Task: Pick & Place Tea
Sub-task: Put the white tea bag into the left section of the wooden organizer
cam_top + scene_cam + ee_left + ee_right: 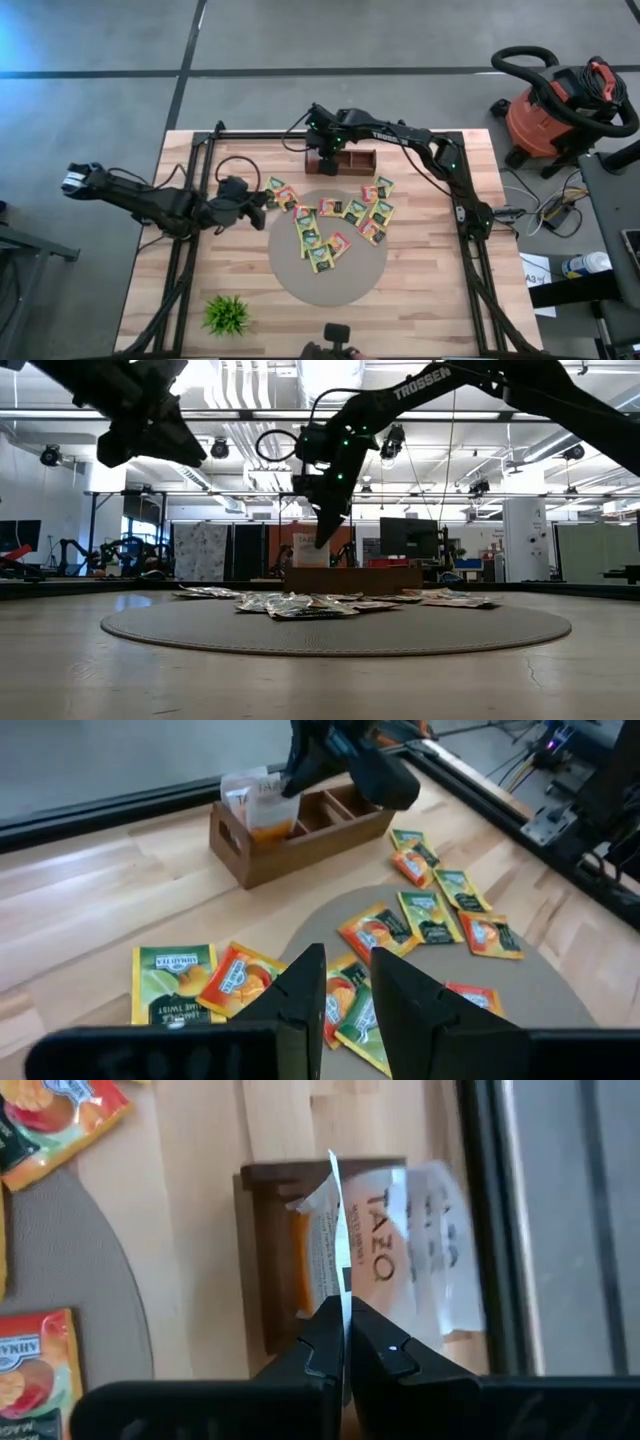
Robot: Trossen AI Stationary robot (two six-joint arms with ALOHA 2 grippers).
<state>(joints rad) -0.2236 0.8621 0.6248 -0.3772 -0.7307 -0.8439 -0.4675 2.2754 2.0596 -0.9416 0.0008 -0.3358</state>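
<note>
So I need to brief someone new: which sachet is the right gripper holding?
Find the brown wooden box at the table's far edge. The right gripper is shut on a tea sachet above its end compartment. Unlike the sachets lying flat on the round mat, it stands on edge.

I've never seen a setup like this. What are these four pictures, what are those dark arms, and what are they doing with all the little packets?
This is a robot with two dark arms at a wooden table. One picture looks straight down from above, one looks level across the tabletop, and two come from cameras on the arms' wrists.

Tea sachets, yellow-green and orange, lie scattered on a round grey mat. Behind it stands a wooden box with compartments, and a small green plant sits near the front edge.

The right hand is pinched shut on one sachet, held edge-on above the box, which already has sachets standing in one end compartment. The left hand is over the mat's left side, above the sachets, its fingers a little apart and holding nothing.
</note>
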